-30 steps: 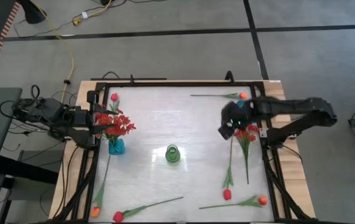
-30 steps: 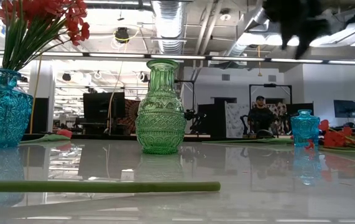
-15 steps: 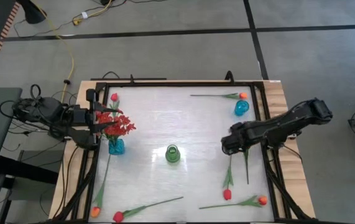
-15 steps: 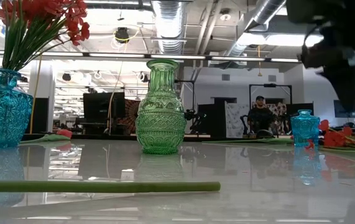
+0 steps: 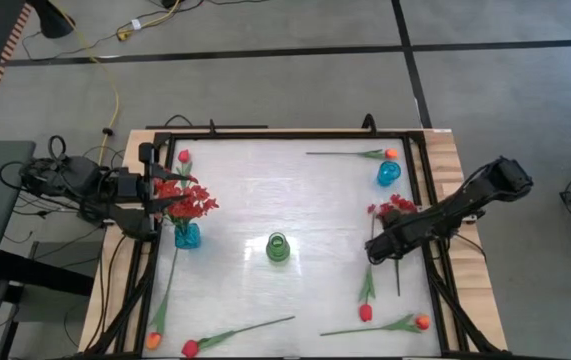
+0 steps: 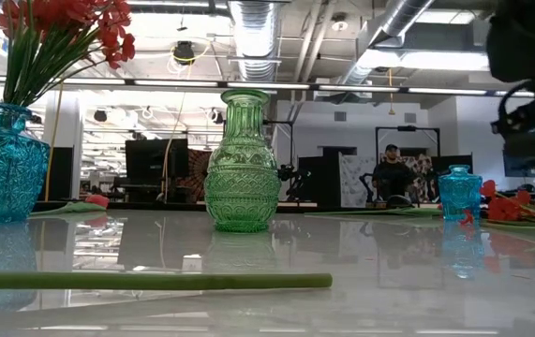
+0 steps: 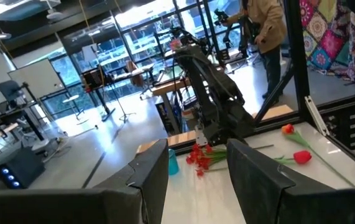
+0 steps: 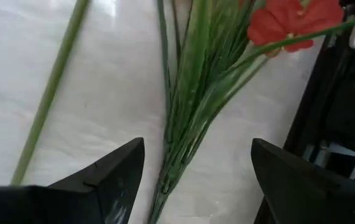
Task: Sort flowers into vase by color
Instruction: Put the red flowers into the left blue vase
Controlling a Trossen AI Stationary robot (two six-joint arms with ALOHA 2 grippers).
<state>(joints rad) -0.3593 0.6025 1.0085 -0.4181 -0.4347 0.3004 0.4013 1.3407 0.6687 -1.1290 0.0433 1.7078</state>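
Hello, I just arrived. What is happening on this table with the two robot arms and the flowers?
The robot is sorting artificial flowers into glass vases. The right gripper, fingers open, is low over the bushy red spray with green stems lying on the table's right side, not yet gripping it. The left gripper waits at the left edge beside the blue glass vase, which already holds a red bouquet. The green glass vase in the middle looks empty. Single tulips lie scattered around.
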